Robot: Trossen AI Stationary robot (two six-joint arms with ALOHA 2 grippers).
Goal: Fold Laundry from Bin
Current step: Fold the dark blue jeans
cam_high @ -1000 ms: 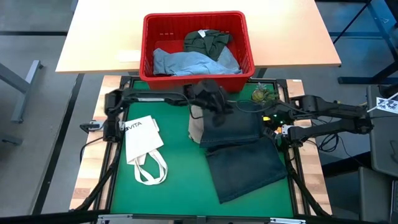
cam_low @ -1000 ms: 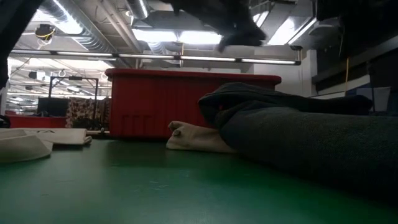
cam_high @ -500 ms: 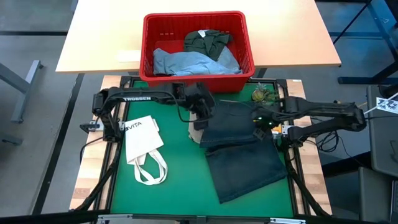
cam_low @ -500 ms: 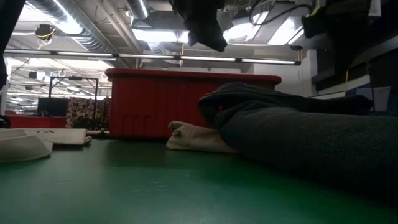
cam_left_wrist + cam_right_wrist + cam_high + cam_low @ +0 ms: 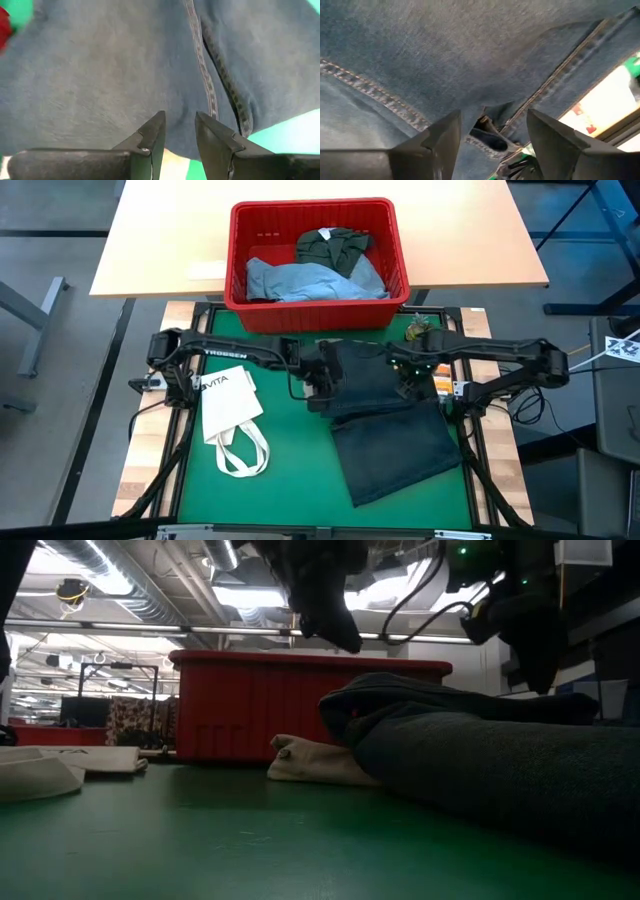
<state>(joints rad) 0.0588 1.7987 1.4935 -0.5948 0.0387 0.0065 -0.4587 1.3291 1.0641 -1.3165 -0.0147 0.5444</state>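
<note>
The dark jeans [image 5: 385, 420] lie long from the middle of the frame toward the lower right. The left pincer [image 5: 322, 380] is open a little over them. The right pincer [image 5: 408, 378] is open wide.

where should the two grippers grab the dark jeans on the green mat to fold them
Probably at the top edge of the dark navy jeans, nearest the red bin, coming straight down. The left gripper and right gripper already hover open above its two corners. That thick seamed end lies raised on the green mat, so fingers could likely pinch its outer edges.
</note>
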